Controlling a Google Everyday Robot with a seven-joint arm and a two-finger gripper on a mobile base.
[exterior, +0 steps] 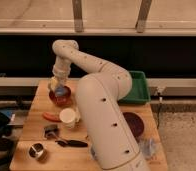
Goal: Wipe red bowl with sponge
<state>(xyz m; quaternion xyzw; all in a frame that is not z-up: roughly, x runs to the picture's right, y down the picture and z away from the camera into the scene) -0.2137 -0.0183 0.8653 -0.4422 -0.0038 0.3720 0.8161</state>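
The red bowl (61, 97) sits on the wooden table (41, 95) at the back left. My gripper (58, 86) hangs at the end of the white arm, right over the bowl and well above its rim. A yellowish sponge (56, 83) shows at the gripper, and something blue is at its fingers, above the bowl. The arm sweeps from the lower middle of the view up and over to the left.
A white cup (68, 117) stands in front of the bowl, with a red-orange item (52, 116) to its left. A dark utensil (71, 143) and a metal cup (37, 151) lie near the front. A green bin (140, 88) is at right, a dark plate (134, 123) near it.
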